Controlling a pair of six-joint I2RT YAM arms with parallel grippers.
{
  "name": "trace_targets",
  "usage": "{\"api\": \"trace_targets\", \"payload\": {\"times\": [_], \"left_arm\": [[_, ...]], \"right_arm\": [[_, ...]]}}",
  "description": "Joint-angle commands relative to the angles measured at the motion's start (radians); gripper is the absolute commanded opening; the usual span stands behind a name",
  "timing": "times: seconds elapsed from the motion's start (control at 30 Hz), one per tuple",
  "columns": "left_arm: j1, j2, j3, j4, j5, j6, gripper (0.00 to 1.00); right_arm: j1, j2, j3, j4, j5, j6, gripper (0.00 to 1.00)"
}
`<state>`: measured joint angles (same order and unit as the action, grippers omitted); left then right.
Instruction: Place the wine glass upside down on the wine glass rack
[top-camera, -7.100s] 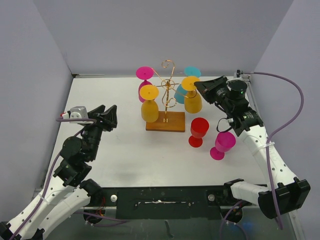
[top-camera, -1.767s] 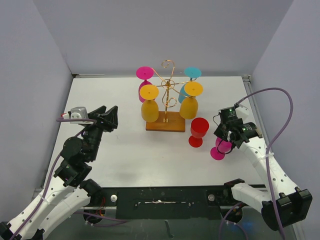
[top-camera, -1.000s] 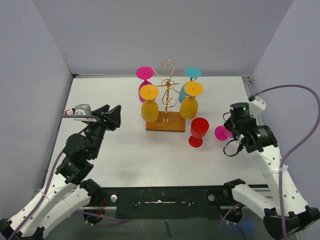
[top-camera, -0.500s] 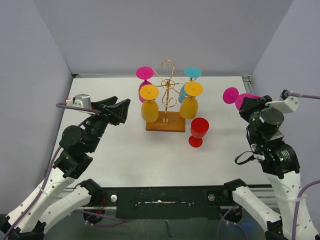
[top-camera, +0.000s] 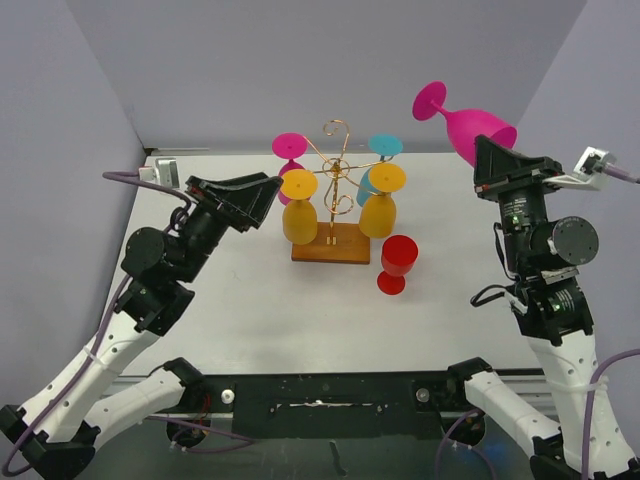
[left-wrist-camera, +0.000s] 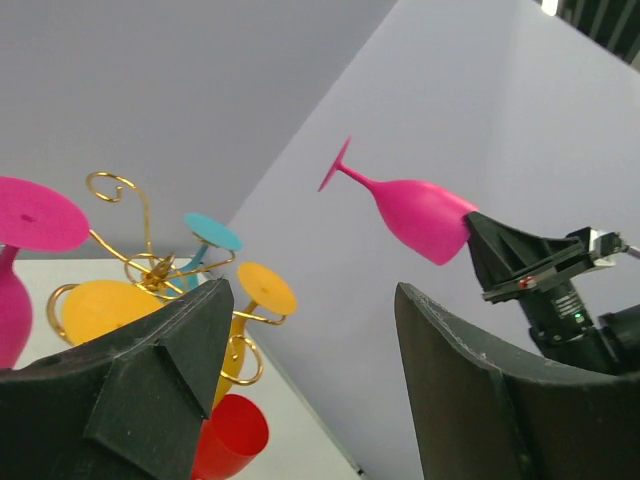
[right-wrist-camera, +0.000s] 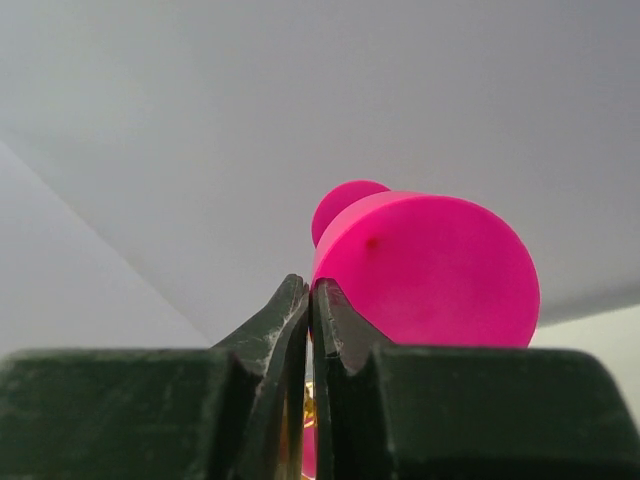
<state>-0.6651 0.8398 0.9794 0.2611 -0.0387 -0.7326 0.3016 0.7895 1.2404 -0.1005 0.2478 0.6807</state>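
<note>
My right gripper (top-camera: 487, 160) is shut on the rim of a pink wine glass (top-camera: 470, 125) and holds it high above the table's right side. The glass is tilted, with its foot pointing up and to the left. In the right wrist view the jaws (right-wrist-camera: 310, 305) pinch the bowl's wall, and the glass (right-wrist-camera: 430, 270) fills the middle. The gold wire wine glass rack (top-camera: 336, 170) stands on its wooden base (top-camera: 331, 245) at the table's centre back. My left gripper (top-camera: 262, 192) is open and empty, raised left of the rack. The left wrist view shows the pink glass (left-wrist-camera: 420, 215) and the rack (left-wrist-camera: 140, 265).
Several glasses hang upside down on the rack: a pink one (top-camera: 289, 160), two yellow ones (top-camera: 298, 210) (top-camera: 380, 205) and a teal one (top-camera: 378, 155). A red glass (top-camera: 398, 262) stands upright on the table, right of the rack's base.
My right arm lifted the pink glass off the table at the right, raised it high and tipped it foot up-left. My left arm rose and reached toward the rack.
</note>
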Motion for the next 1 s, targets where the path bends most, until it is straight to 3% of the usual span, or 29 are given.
{"api": "trace_targets", "payload": {"times": [0.0,0.23,0.47,0.7,0.97], "left_arm": [[0.001,0.035,0.083,0.107,0.006,-0.151,0.65],[0.001,0.095,0.126,0.122,-0.012,-0.201,0.65],[0.002,0.157,0.142,0.157,-0.009,-0.272,0.65],[0.005,0.153,0.079,0.206,-0.111,-0.377,0.65],[0.016,0.167,0.062,0.276,-0.105,-0.431,0.65]], "right_arm": [[0.000,0.063,0.040,0.250,-0.135,-0.008,0.00],[0.055,0.173,0.056,0.414,-0.262,0.038,0.00],[0.337,0.263,0.062,0.527,-0.164,-0.111,0.00],[0.446,0.312,0.034,0.603,-0.179,-0.113,0.00],[0.510,0.324,0.009,0.629,-0.188,-0.112,0.00]]}}
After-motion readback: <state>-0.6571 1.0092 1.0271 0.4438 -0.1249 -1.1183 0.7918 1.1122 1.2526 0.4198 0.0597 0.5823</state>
